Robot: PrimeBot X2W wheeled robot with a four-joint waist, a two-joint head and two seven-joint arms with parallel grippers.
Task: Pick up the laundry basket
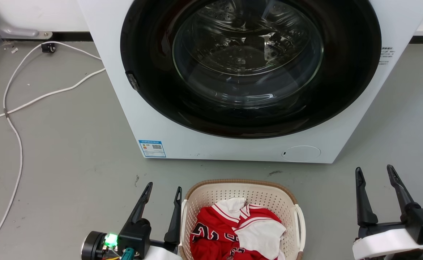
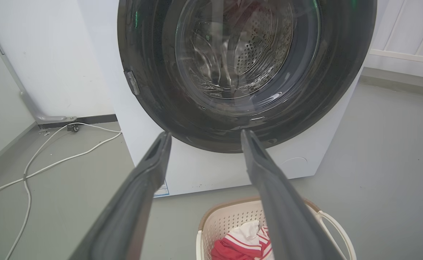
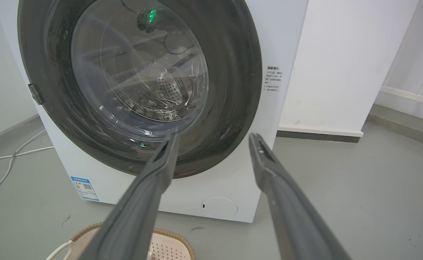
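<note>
The laundry basket (image 1: 207, 196) sits on the grey floor at the bottom middle of the head view, cream and perforated with a brown rim and white side handles. Red and white clothes (image 1: 233, 231) lie inside it. My left gripper (image 1: 162, 188) stands open just left of the basket's left handle, with nothing between its fingers. Well to the right of the basket, my right gripper (image 1: 374, 169) is also open and holds nothing. The basket (image 2: 226, 218) shows at the bottom of the left wrist view, and its rim (image 3: 171, 234) at the lower left of the right wrist view.
A white washing machine (image 1: 182, 137) with a closed dark round glass door (image 1: 247, 61) stands right behind the basket. White cables (image 1: 20, 104) trail over the floor at the left. Bare grey floor lies on both sides of the basket.
</note>
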